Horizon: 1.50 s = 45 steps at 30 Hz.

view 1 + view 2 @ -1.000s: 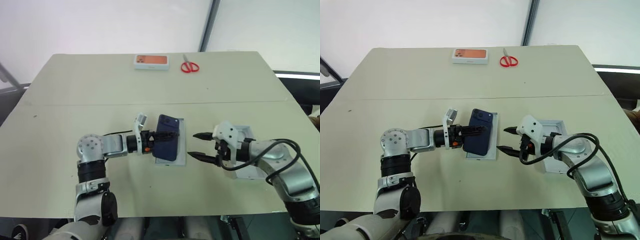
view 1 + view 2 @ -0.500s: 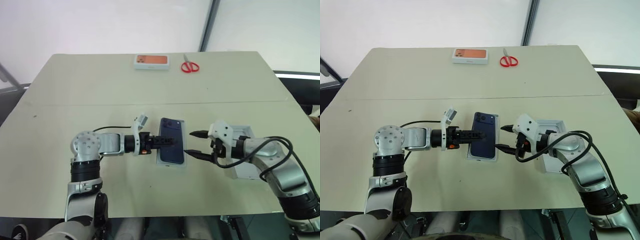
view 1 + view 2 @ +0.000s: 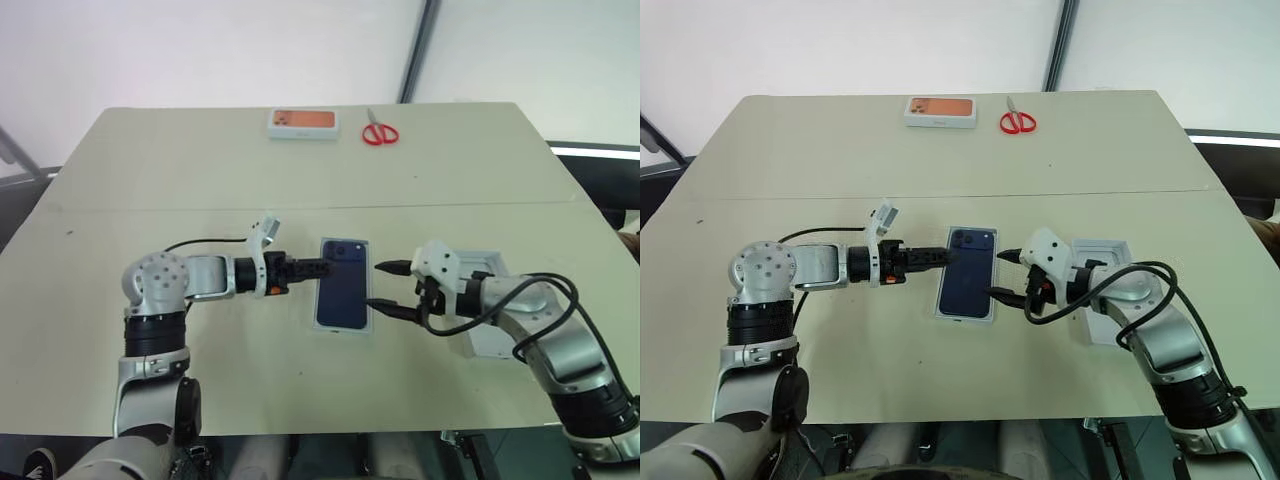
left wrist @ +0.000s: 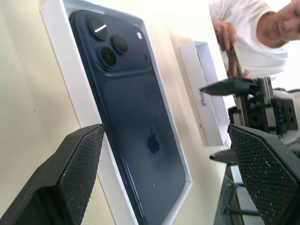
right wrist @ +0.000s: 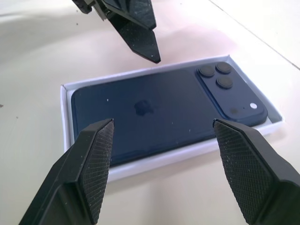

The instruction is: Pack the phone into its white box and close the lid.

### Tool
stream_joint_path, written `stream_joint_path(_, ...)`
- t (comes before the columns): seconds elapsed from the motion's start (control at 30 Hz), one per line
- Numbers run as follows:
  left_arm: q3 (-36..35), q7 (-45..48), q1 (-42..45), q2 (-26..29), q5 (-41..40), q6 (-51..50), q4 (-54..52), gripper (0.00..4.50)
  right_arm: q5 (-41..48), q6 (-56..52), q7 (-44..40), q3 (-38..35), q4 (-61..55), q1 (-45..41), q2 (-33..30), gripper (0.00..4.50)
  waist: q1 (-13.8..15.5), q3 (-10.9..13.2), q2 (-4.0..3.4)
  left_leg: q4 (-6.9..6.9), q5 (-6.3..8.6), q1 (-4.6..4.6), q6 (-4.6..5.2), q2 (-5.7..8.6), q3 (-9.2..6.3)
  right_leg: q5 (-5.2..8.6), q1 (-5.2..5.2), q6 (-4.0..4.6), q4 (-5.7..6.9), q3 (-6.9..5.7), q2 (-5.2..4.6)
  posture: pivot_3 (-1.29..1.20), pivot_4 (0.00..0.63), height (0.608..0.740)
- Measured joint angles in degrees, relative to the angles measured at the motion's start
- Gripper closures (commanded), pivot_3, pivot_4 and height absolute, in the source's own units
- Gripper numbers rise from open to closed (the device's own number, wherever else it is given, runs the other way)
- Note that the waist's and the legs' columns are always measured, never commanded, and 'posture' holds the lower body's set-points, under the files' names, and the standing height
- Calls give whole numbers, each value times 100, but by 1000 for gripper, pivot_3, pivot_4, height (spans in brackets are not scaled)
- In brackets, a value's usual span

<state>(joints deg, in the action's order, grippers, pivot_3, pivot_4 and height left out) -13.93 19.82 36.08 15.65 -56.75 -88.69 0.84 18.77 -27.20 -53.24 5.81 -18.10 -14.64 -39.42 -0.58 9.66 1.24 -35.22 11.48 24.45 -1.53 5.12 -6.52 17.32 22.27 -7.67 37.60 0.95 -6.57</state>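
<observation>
Left gripper (image 3: 322, 267): jaws spread, holding nothing, at the phone's left edge.
Right gripper (image 3: 381, 286): jaws apart, empty, beside the white box (image 3: 344, 329).
Phone (image 3: 342, 295): lying back-up inside the box.
Lid (image 3: 490, 335): under the right arm.

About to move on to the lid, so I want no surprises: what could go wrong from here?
1. The phone lies in the white box, and the open left gripper sits at its edge; a stray move could shift the tray.
2. The lid lies under the right arm, so the open right gripper may nudge it while reaching back.
3. The lid's opening faces up, so it needs flipping before it fits.
</observation>
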Motion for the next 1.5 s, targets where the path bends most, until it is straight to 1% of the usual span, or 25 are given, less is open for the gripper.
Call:
stream_joint_path(0.07,25,135,-110,40,-26,5,-213,54,-3,0,4,46,51,-62,20,956,-2,0,0,0,0,0,0,0,0,0,0,0,0,0,0,0,150,740)
stream_joint_path(0.13,51,217,-234,221,40,164,-244,54,-10,1,24,54,71,-104,36,956,-9,0,0,2,0,-1,0,-3,0,0,4,0,0,0,2,0,150,740)
stream_joint_path(0.23,120,303,-281,490,265,505,-231,882,-6,-7,73,50,161,-125,64,1816,-4,0,0,3,0,-1,0,-2,0,0,3,1,0,1,2,0,150,740)
stream_joint_path(0.3,213,408,-405,822,624,983,-167,1849,-49,8,133,50,208,-130,90,2797,-13,-1,-2,5,0,-1,0,-2,4,0,6,1,0,5,1,0,150,740)
stream_joint_path(0.33,322,491,-500,988,856,1295,-127,2417,-134,26,163,59,266,-131,79,3406,-9,-1,-2,7,0,-1,0,-2,5,0,6,1,0,6,0,0,150,740)
stream_joint_path(0.4,495,667,-646,1127,1151,1692,-68,3433,-297,83,221,81,389,-137,63,4395,9,0,-3,7,0,0,0,0,5,0,6,1,0,5,-2,0,150,740)
stream_joint_path(0.43,731,833,-736,1229,1316,1934,-84,3999,-439,215,260,137,458,-156,61,4500,23,0,-3,5,0,-1,0,3,5,0,3,1,-2,4,-7,0,150,740)
stream_joint_path(0.47,913,949,-798,1266,1424,2073,-95,4465,-525,286,290,177,505,-167,61,4500,32,0,-3,6,0,-1,0,6,5,0,3,1,-2,4,-11,0,150,740)
stream_joint_path(0.6,1638,1478,-994,1278,1870,2771,-233,4465,-909,562,358,369,728,-186,63,4500,78,-3,-8,4,0,-3,1,6,6,0,0,1,-2,3,-14,0,150,740)
stream_joint_path(0.7,1945,1667,-983,1138,2125,3128,-221,4465,-1127,726,405,461,793,-203,50,4500,115,-4,-9,2,0,-4,2,5,6,0,-2,1,-2,2,-14,0,150,740)
stream_joint_path(0.77,2026,1699,-930,925,2180,3180,-136,4465,-1186,809,405,470,835,-221,50,4500,139,-4,-9,-3,1,-3,3,7,3,0,-7,1,-3,-2,-14,0,150,740)
stream_joint_path(0.83,2132,1745,-873,824,2265,3231,-84,4465,-1198,832,406,470,842,-223,50,4500,139,-4,-9,-4,1,-3,4,8,2,0,-9,1,-4,-4,-15,0,150,740)
stream_joint_path(1.03,2231,1757,-813,471,2384,3277,17,4465,-1208,837,448,362,869,-174,47,4500,139,-5,-10,-4,0,-3,5,8,0,0,-11,1,-3,-5,-14,0,150,740)
stream_joint_path(1.2,2233,1774,-811,411,2434,3261,22,4465,-1184,857,472,184,965,-87,-20,4500,133,-5,-10,-5,0,-4,5,8,0,0,-11,0,-3,-6,-14,0,150,740)
stream_joint_path(1.3,2239,1777,-782,389,2488,3219,17,4465,-1007,857,527,-22,976,-54,116,4500,130,-5,-11,-5,0,-4,5,8,0,0,-11,0,-3,-6,-13,0,150,740)
stream_joint_path(1.4,2263,1801,-774,379,2516,3213,11,4465,-1270,1022,452,60,1097,10,-188,4500,138,-5,-11,-6,1,-4,6,10,-1,0,-14,0,-3,-7,-13,0,150,740)
stream_joint_path(1.5,2276,1852,-752,293,2594,3253,40,4465,-1356,1023,404,92,1239,150,-219,4500,131,-6,-13,-5,1,-4,6,8,0,0,-11,0,-3,-6,-13,0,150,740)
